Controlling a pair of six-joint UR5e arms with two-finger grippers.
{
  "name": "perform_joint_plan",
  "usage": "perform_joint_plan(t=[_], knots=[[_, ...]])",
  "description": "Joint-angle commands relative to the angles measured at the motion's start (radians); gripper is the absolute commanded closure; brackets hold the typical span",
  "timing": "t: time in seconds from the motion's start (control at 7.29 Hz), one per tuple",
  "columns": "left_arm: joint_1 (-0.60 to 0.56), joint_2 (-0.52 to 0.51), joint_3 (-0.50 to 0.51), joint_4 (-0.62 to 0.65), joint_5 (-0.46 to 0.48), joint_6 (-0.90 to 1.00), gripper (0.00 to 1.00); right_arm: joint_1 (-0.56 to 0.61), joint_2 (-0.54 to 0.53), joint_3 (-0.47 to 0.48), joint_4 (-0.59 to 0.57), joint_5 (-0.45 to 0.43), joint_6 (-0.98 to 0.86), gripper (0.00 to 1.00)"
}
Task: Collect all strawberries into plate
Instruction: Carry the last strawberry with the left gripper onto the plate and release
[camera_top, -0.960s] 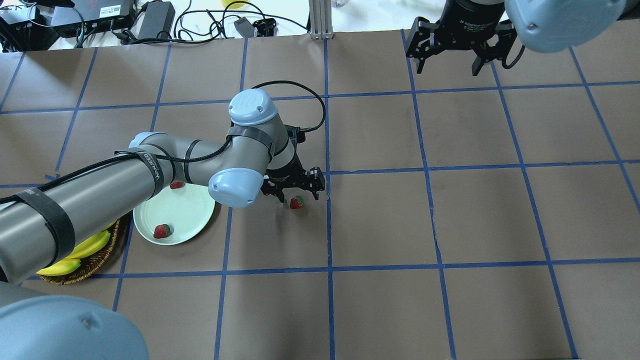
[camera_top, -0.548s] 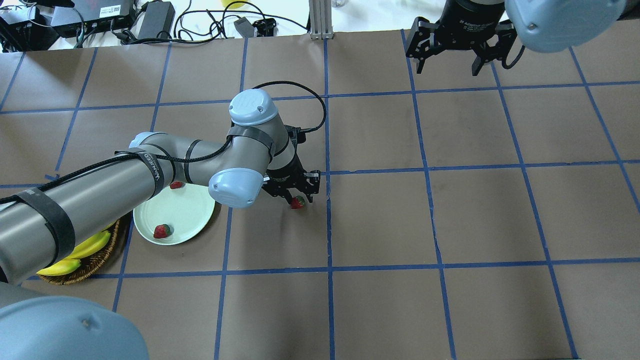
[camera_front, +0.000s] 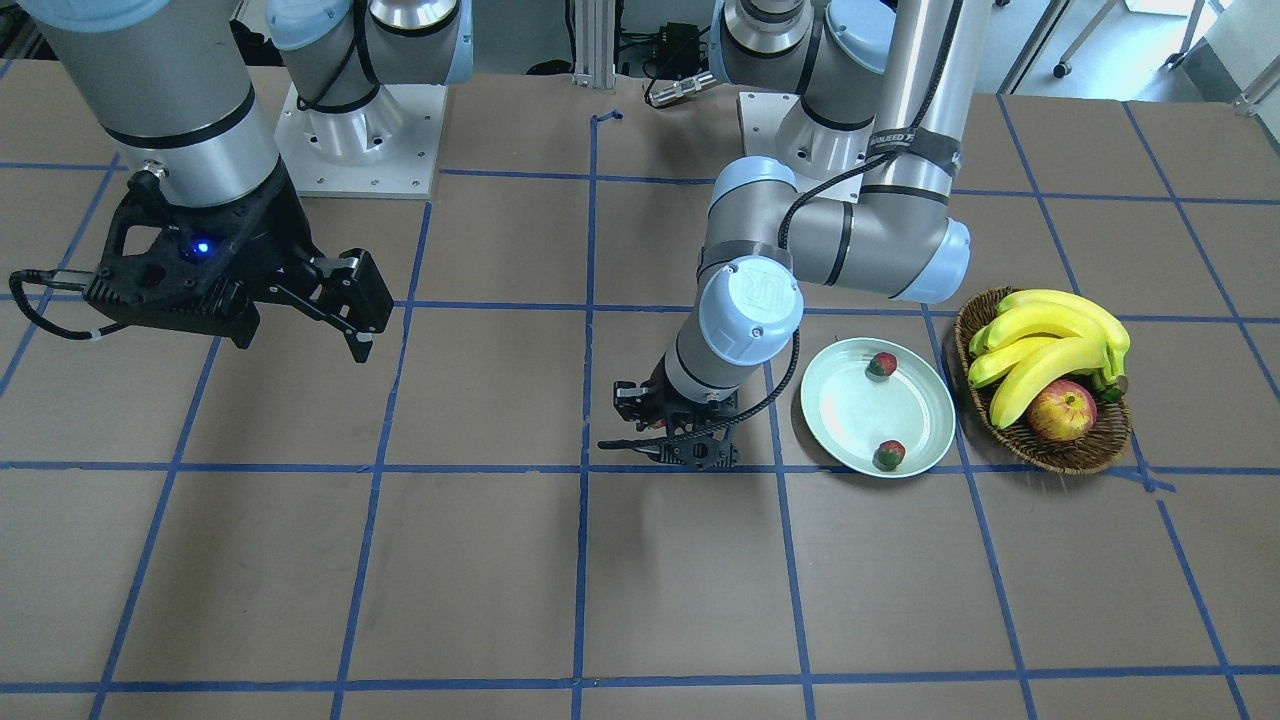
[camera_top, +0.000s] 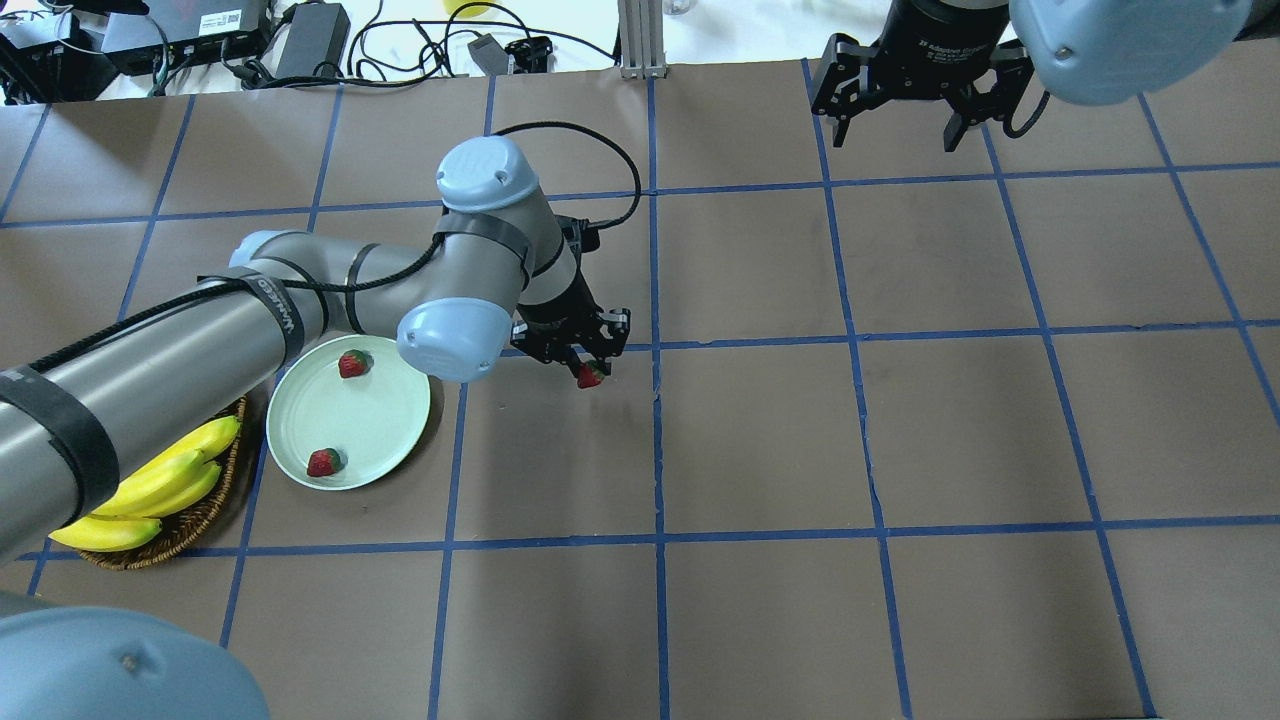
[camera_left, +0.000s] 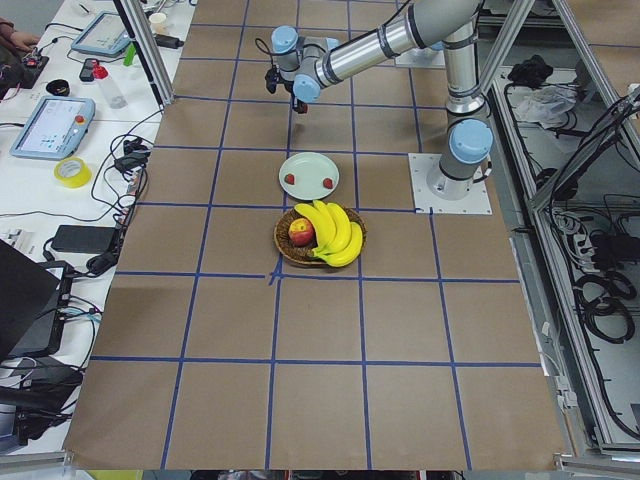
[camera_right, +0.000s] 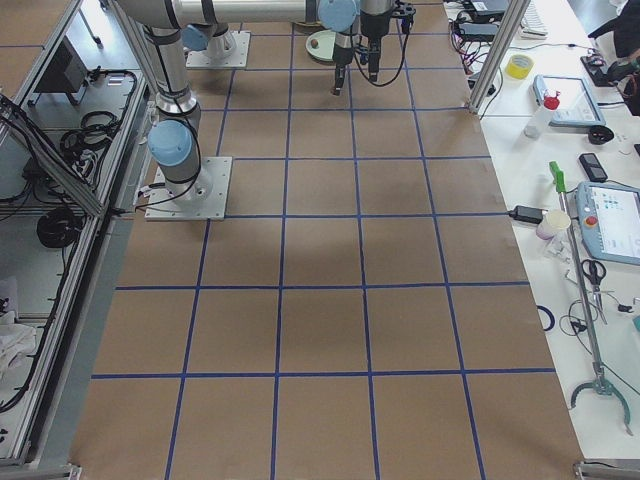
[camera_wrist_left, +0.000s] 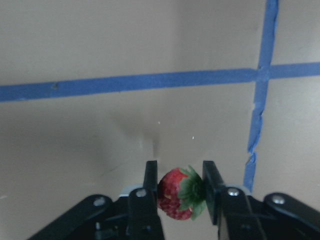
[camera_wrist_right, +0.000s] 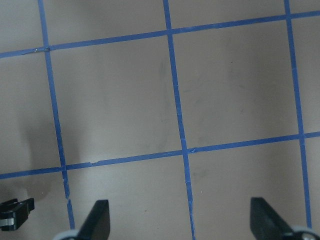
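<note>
My left gripper (camera_top: 590, 372) is shut on a red strawberry (camera_wrist_left: 177, 194) with a green cap and holds it above the table, right of the plate. The berry shows between the fingers in the overhead view (camera_top: 590, 376). The pale mint plate (camera_top: 380, 425) holds two strawberries, one near its far rim (camera_top: 352, 363) and one near its front rim (camera_top: 324, 462); both show in the front view (camera_front: 881, 364) (camera_front: 888, 454). My right gripper (camera_top: 895, 125) is open and empty, high over the table's far right.
A brown wicker basket (camera_front: 1080, 455) with bananas (camera_front: 1045, 340) and a red-yellow apple (camera_front: 1060, 410) stands beside the plate, on the side away from my left gripper. Cables and power bricks (camera_top: 310, 40) lie beyond the table's far edge.
My left gripper closed on the strawberry that lay on the table and lifted it, and the arm has drawn back and a little left. The right arm has not moved.
</note>
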Motion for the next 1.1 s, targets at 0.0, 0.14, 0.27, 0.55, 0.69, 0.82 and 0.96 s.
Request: perform_joint_plan(t=[0.0,0.14,0.27,0.55,0.69,0.82,0.96], knots=[[0.161,0.032,0.084,-0.167,0.114,0.182,1.00,0.000,0.000,0.000,0.000,0.000,-0.001,0.00],[0.229,0.043,0.079,-0.206,0.163,0.263,1.00,0.000,0.000,0.000,0.000,0.000,-0.001,0.00],[0.286,0.050,0.078,-0.242,0.258,0.311,1.00,0.000,0.000,0.000,0.000,0.000,-0.001,0.00],[0.326,0.060,0.053,-0.293,0.283,0.339,0.95,0.000,0.000,0.000,0.000,0.000,-0.001,0.00],[0.328,0.058,0.029,-0.290,0.285,0.340,0.58,0.001,0.000,0.000,0.000,0.000,0.001,0.00],[0.328,0.058,0.012,-0.280,0.274,0.339,0.01,0.001,0.000,0.000,0.000,0.000,0.001,0.00],[0.328,0.058,0.010,-0.278,0.279,0.339,0.00,0.001,0.000,0.000,0.000,0.000,0.001,0.00]])
